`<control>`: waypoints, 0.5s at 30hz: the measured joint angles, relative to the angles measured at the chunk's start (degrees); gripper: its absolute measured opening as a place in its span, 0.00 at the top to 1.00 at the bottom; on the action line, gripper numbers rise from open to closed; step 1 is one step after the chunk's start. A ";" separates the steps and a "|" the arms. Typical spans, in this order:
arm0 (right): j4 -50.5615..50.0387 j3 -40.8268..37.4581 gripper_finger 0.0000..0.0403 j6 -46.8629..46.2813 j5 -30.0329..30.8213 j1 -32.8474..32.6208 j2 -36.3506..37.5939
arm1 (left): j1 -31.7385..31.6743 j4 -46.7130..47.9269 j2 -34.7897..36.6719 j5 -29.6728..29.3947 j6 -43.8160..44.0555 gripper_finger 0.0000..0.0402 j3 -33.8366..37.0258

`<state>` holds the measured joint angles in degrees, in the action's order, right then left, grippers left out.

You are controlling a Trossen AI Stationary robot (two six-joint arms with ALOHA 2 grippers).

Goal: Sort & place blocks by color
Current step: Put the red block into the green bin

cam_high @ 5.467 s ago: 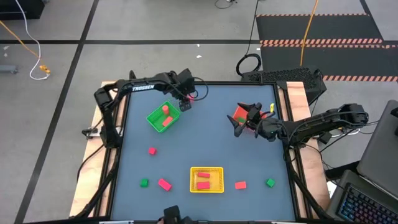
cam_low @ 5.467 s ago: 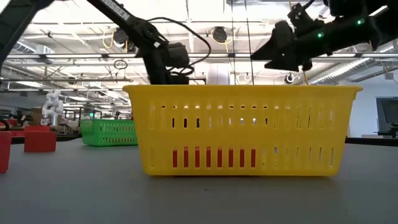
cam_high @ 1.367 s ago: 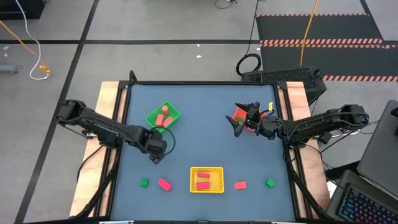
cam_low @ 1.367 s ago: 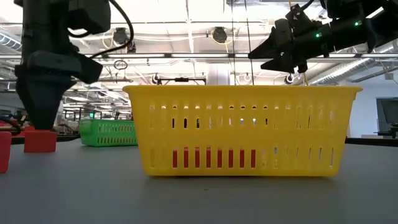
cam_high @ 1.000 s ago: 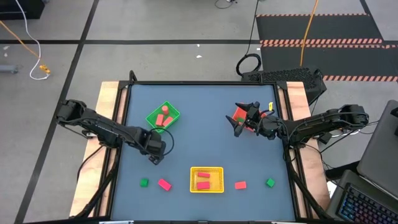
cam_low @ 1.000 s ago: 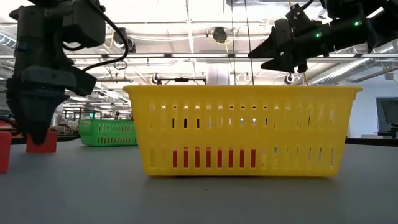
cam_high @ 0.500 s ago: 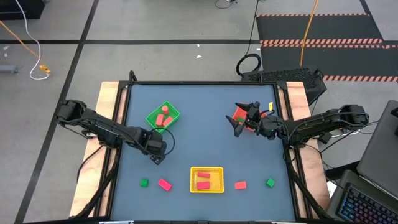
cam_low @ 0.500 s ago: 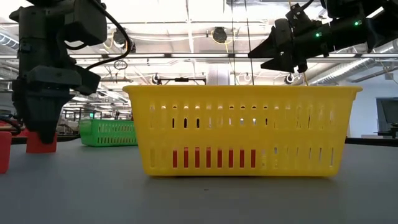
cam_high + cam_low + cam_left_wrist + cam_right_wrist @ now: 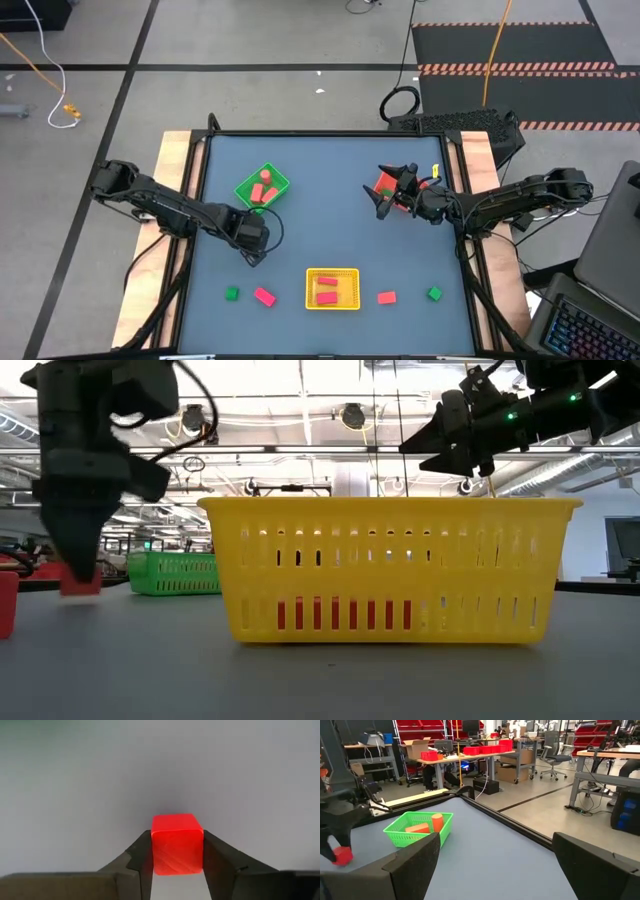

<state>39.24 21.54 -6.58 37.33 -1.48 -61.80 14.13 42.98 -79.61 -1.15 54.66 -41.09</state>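
My left gripper (image 9: 252, 254) stands over the table's left middle, shut on a small red cube (image 9: 177, 843); the low view shows that cube (image 9: 80, 582) under the gripper. My right gripper (image 9: 384, 205) hangs open in the air over the red tray (image 9: 384, 184) at the right and touches nothing. Loose blocks lie flat near the table's near edge: a green one (image 9: 232, 293), a pink one (image 9: 264, 296), another pink one (image 9: 387, 297) and a green one (image 9: 434, 293). The green tray (image 9: 262, 187) and the yellow tray (image 9: 332, 288) each hold blocks. My left gripper pinches the red cube between its two fingers, one fingertip (image 9: 144, 851) on each of two opposite side faces (image 9: 156, 845). The fingers come from above, pointing down. The cube sits upright in the hold, just off the table top.
The yellow tray (image 9: 390, 570) stands at the near middle and fills the low view. The green tray (image 9: 420, 827) lies beyond my left gripper, toward the far edge. Bare grey table top spreads across the middle, between the trays.
My left gripper came down onto the red cube, then rose a little with the cube between its fingers. In the low view the cube now sits slightly higher and farther right than before. My right arm kept still.
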 joint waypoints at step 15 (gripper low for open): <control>0.82 0.00 0.06 -0.01 0.06 0.04 0.00 | 2.57 -20.46 0.07 -4.52 -23.98 0.68 -17.76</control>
<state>40.06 21.54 -6.59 37.39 -1.43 -61.80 16.70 22.52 -79.55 -5.67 30.68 -58.85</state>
